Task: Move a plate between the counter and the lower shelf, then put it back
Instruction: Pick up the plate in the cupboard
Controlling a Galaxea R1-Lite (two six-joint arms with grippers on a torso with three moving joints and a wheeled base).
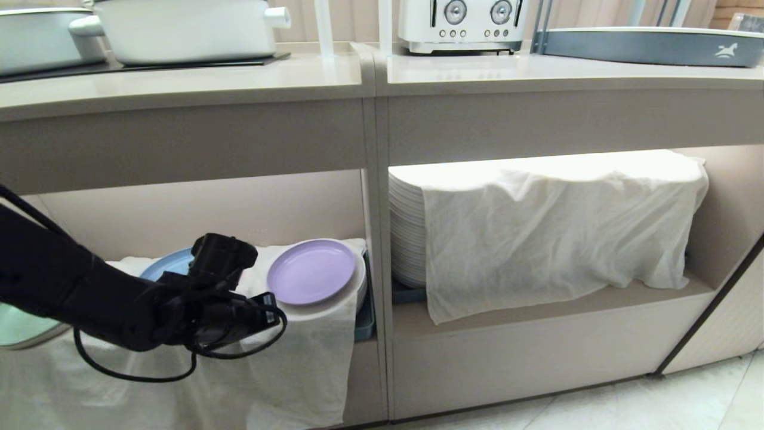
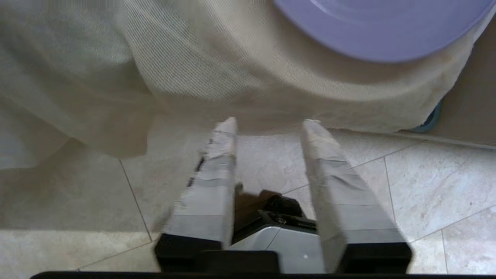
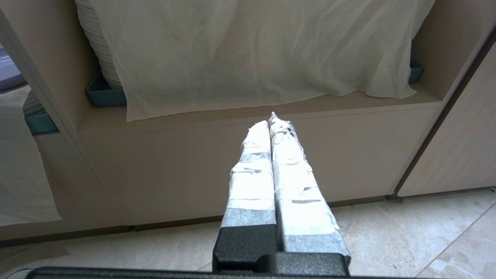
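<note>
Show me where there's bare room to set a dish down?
The beige counter is bare in front of the white toaster. The lower shelf shows only a narrow front strip; white draped cloths, stacked white plates and the round lilac plastic plate crowd the rest.

Colours, lower shelf bay
Plate plain lilac, on off-white cloth; blue plate beside; tabletop beige; left pincer fingers wrapped in grey-white tape.

Pale tiled floor (glossy), beige cabinetry
</note>
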